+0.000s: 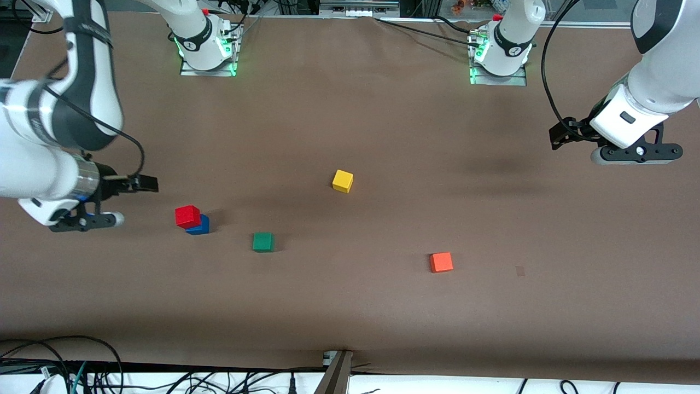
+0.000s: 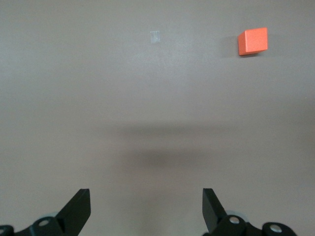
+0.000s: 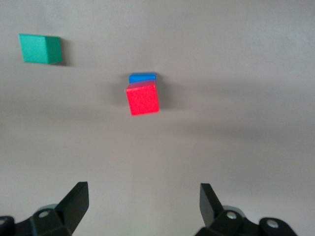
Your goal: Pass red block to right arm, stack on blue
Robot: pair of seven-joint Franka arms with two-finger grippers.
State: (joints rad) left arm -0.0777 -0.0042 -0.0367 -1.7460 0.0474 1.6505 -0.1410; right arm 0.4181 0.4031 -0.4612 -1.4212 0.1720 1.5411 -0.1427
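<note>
The red block (image 1: 187, 216) sits on top of the blue block (image 1: 200, 226), slightly offset, toward the right arm's end of the table. In the right wrist view the red block (image 3: 142, 99) covers most of the blue block (image 3: 142, 77). My right gripper (image 1: 85, 221) is open and empty, raised beside the stack and apart from it; its fingers (image 3: 75, 202) frame bare table. My left gripper (image 1: 637, 153) is open and empty, raised over the left arm's end of the table, with its fingers (image 2: 78, 210) over bare table.
A green cube (image 1: 263, 242) lies beside the stack, toward the middle. A yellow cube (image 1: 343, 180) lies mid-table. An orange-red cube (image 1: 441, 262) lies nearer the front camera, toward the left arm's end; it also shows in the left wrist view (image 2: 253, 41).
</note>
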